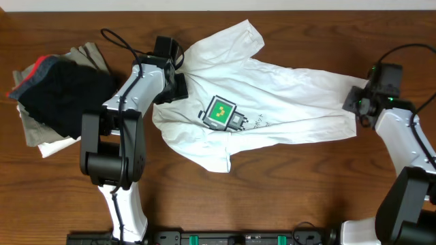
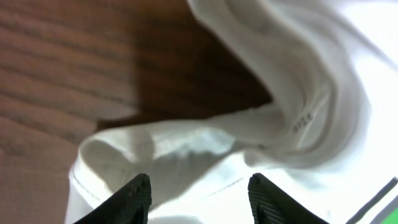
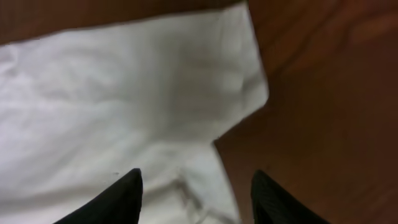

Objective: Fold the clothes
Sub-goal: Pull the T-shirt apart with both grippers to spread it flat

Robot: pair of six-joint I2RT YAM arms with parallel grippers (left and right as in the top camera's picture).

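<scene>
Though hard to read in places, found shirt (image 1: 293, 88) spread print-up on tabletop (image 1: 225, 211), skewed and wrinkled. Left jaws at shirt's collar end, moderately apart over a rolled fold, pinching nothing visible. Right jaws at shirt's hem corner, likewise apart, partly over cloth and partly over bare wood, gripping nothing.

Risks, as judged:
- One layer only, or a bunched roll, caught if closed at collar end as placed, with shirt dragged crooked as a result.
- Clean miss of cloth at hem corner, given how near its edge.
- Deeper wrinkles from an uneven lift.

Room: bare wood along near side of shirt, ample for folding toward. Far sleeve close to tabletop's back edge. Pile (image 1: 58, 95) of dark clothes beyond collar end, apart from shirt but just beside left arm (image 1: 136, 92). Liable to snag on a wide swing.
</scene>
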